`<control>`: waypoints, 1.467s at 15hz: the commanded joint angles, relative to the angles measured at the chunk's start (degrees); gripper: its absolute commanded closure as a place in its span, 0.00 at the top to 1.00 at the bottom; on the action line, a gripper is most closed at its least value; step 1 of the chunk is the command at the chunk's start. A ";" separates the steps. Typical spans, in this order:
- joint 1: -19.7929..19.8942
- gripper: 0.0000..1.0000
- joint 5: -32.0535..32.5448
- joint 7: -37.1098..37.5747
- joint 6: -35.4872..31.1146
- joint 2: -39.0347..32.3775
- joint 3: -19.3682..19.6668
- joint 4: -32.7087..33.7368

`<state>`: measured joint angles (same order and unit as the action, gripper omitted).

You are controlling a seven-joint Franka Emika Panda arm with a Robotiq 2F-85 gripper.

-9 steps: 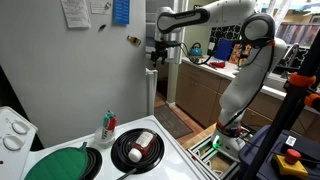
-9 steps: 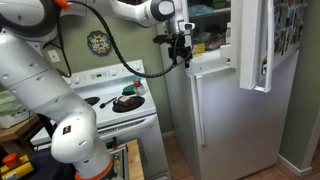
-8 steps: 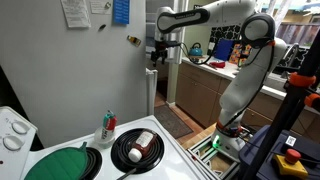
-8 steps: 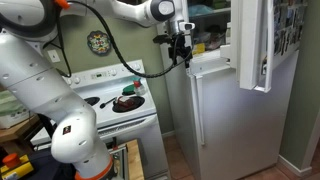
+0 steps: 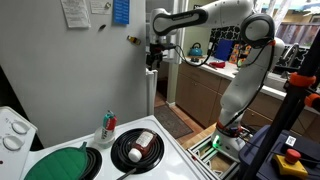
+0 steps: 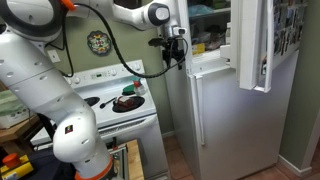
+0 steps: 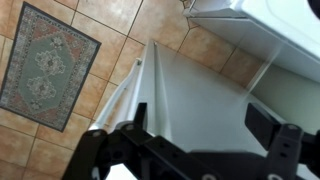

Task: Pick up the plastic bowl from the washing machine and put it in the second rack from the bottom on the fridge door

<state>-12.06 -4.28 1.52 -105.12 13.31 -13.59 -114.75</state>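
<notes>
The plastic bowl (image 5: 107, 130), a small whitish container with red and green parts, stands on the stove top (image 5: 170, 150), next to the green disc and the black burner. My gripper (image 5: 152, 57) is open and empty, high in the air beside the grey fridge wall and far from the bowl. It also shows in an exterior view (image 6: 172, 57) at the fridge's upper front corner. In the wrist view the open jaws (image 7: 200, 125) look down on the white fridge side (image 7: 200, 90) and the tiled floor. The fridge door (image 6: 262, 45) stands open; its racks are visible.
A wide black burner (image 5: 138, 148) holding a small object and a flat green disc (image 5: 62, 163) lie on the white top, with round knobs (image 5: 14, 130) to one side. A rug (image 7: 48, 62) lies on the floor. A counter with clutter (image 5: 215, 55) stands behind the arm.
The gripper has shifted slightly sideways along the fridge, away from the open door. The jaws stay open and the bowl has not moved.
</notes>
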 commanded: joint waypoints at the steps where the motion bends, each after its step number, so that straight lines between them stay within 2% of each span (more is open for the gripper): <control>1: -4.17 1.00 -4.83 -0.70 -0.04 -2.49 -3.19 -0.41; 6: -8.83 1.00 -11.51 -2.60 -5.64 -10.45 -7.66 -0.11; 7: -9.04 1.00 -9.63 1.79 -6.88 -12.80 -8.62 0.15; 8: -9.51 1.00 -9.14 2.54 -8.81 -14.68 -9.06 0.26; 9: -9.14 1.00 -9.21 0.92 -6.05 -11.09 -8.33 0.07; 12: -9.68 1.00 -9.20 1.66 -8.37 -15.10 -8.76 0.37; 15: -9.66 1.00 -9.20 1.68 -8.37 -15.36 -8.71 0.82; 20: -12.70 1.00 -9.92 2.67 -9.90 -20.84 -11.37 2.60; 22: -14.20 1.00 -10.24 3.44 -12.48 -23.01 -12.36 2.98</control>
<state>-24.31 -13.63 3.44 -114.43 -5.93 -24.72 -113.07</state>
